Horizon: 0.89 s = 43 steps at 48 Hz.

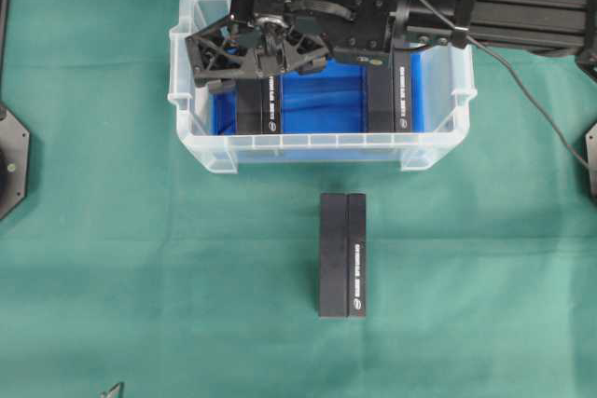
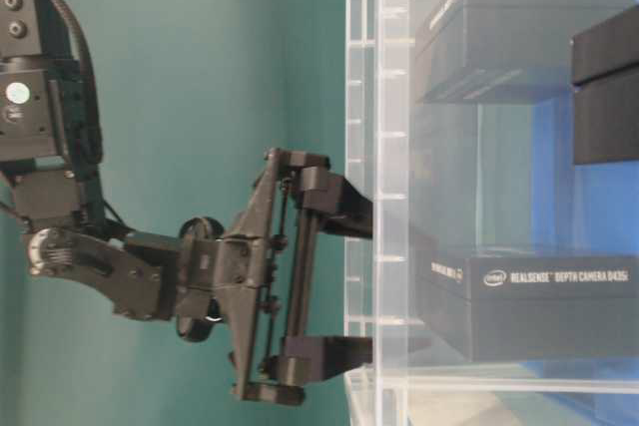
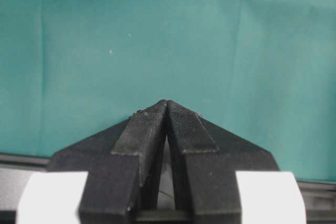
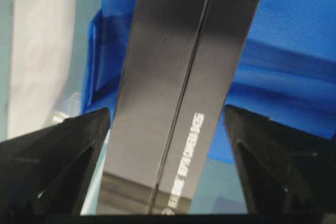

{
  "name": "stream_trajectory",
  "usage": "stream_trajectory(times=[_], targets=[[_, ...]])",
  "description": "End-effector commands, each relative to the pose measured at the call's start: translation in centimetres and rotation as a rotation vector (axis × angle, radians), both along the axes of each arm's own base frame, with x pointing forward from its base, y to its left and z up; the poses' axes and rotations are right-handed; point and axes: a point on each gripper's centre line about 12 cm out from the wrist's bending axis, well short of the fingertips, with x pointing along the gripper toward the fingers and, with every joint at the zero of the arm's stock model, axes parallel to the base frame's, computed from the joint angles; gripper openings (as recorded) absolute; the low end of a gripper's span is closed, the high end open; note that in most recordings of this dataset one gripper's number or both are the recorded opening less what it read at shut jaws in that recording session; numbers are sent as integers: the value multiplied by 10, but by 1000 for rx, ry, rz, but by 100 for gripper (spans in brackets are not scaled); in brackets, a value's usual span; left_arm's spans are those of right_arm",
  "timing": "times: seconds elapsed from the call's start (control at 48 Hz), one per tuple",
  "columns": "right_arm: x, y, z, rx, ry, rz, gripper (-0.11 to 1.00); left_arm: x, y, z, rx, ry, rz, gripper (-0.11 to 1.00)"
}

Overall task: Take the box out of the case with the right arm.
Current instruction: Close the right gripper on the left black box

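The clear case [image 1: 201,151] with a blue bottom stands at the back of the green table. Two black boxes stand in it, one on the left [image 1: 257,109] and one on the right [image 1: 392,100]. My right gripper [image 1: 259,61] hangs open over the left box. In the right wrist view this box [image 4: 178,77] runs up between the two spread fingers [image 4: 79,150], with a gap on each side. From table level the right gripper [image 2: 349,281] is at the case's rim [image 2: 361,97]. My left gripper [image 3: 167,104] is shut and holds nothing, over bare cloth.
A third black box [image 1: 342,253] lies on the cloth in front of the case. The right arm [image 1: 522,16] and its cable reach in from the right over the case's back edge. Black arm bases sit at the left edge [image 1: 11,160] and the right edge [image 1: 590,151].
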Motion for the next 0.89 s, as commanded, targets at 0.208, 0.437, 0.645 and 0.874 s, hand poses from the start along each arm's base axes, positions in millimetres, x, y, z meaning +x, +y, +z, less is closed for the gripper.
stream_trajectory(times=[0.208, 0.437, 0.645, 0.874], targets=[[6, 2, -9, 26, -28, -5, 91, 2, 1, 9, 1, -28, 5, 0], [7, 4, -22, 47, -7, -49, 91, 2, 1, 9, 1, -26, 5, 0], [7, 5, -30, 54, 1, -55, 91, 1, 1, 8, 2, -26, 4, 0], [8, 5, -32, 57, -1, -56, 90, 1, 1, 9, 3, -28, 3, 0]])
